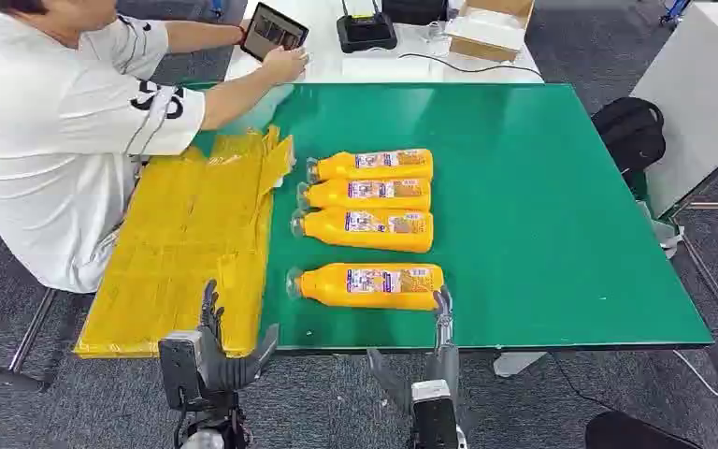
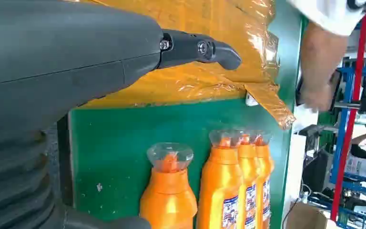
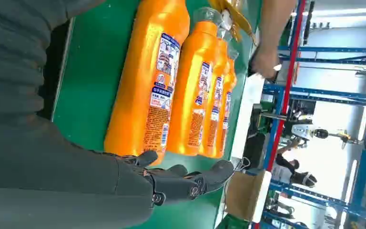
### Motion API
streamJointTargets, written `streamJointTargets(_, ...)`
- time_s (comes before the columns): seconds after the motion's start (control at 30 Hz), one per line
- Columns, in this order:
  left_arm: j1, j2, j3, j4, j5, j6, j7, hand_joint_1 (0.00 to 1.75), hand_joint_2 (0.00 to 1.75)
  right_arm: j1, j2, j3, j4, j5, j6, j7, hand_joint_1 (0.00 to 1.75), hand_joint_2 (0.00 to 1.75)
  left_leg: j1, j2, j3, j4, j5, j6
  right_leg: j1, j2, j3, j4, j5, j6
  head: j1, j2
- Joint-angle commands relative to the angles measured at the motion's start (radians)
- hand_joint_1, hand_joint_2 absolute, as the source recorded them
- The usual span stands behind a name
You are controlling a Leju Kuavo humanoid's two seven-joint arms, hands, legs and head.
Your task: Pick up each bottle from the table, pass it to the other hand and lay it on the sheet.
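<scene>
Head view risk: nearest bottle may be rolled by right robot hand, spread empty beside its base.
Left robot hand: spread, empty.

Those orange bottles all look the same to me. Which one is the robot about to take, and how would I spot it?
Find the green table, with a yellow sheet along one side. Four orange bottles lie in a row beside the sheet. It is probably the nearest bottle: it lies apart from the other three, with the right hand by its base.
</scene>
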Motion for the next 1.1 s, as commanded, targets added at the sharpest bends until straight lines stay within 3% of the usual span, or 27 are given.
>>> streamJointTargets(0.03,-0.011,0.017,0.005,0.034,0.008,0.001,0.000,0.00,1.75,-0.009,-0.010,-0.003,0.033,-0.003,-0.003,0.001,0.00,1.75,0.000,0.001,0.006,-0.001,-0.002,0.001,0.001,0.000,0.006,-0.002,-0.002,-0.003,0.000,0.000)
streamJointTargets(1.1,-0.013,0.015,0.009,0.036,0.018,0.011,-0.011,0.00,1.75,-0.007,-0.028,0.000,0.014,0.052,-0.020,0.014,0.00,1.75,0.000,0.001,0.003,-0.001,-0.001,0.001,0.001,0.000,0.003,-0.001,-0.001,-0.002,0.000,0.000)
